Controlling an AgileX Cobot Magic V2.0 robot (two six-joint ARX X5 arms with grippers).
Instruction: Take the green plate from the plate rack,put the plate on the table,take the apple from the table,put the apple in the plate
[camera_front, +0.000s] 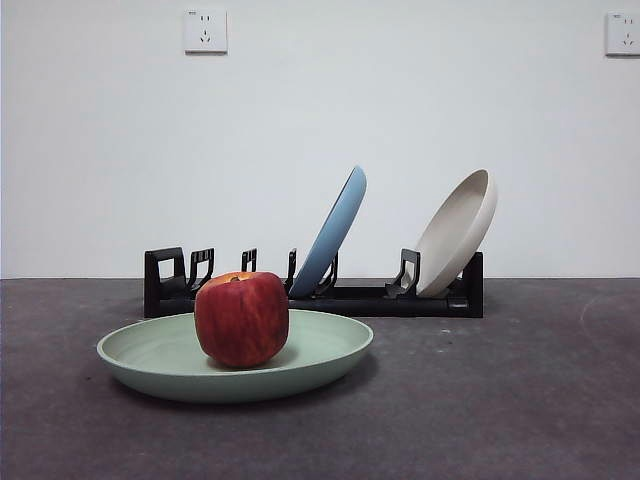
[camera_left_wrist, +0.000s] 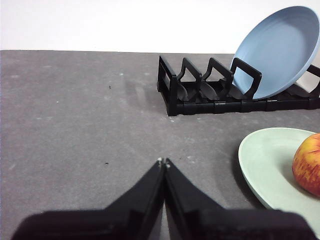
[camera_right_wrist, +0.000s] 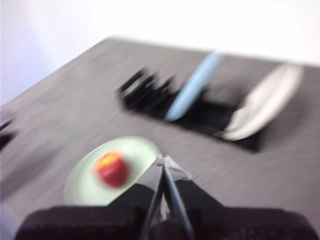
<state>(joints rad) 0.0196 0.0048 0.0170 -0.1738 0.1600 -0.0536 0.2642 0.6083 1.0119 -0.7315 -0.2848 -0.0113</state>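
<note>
Apple (camera_front: 241, 318): seated in the green plate (camera_front: 325, 352), which is laid flat on the surface (camera_front: 520, 400) before the rack (camera_front: 380, 298). Blue plate (camera_front: 332, 232) and beige plate (camera_front: 458, 230): racked, tilted. Left pincer (camera_left_wrist: 163, 161) and right pincer (camera_right_wrist: 163, 161): closed together, nothing held.

apple (camera_right_wrist: 112, 169) on green plate (camera_right_wrist: 90, 187)

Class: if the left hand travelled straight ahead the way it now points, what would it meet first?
Probably nothing: the left hand, shut, points over bare table, passing beside the plate rack, though depth is unclear.
</note>
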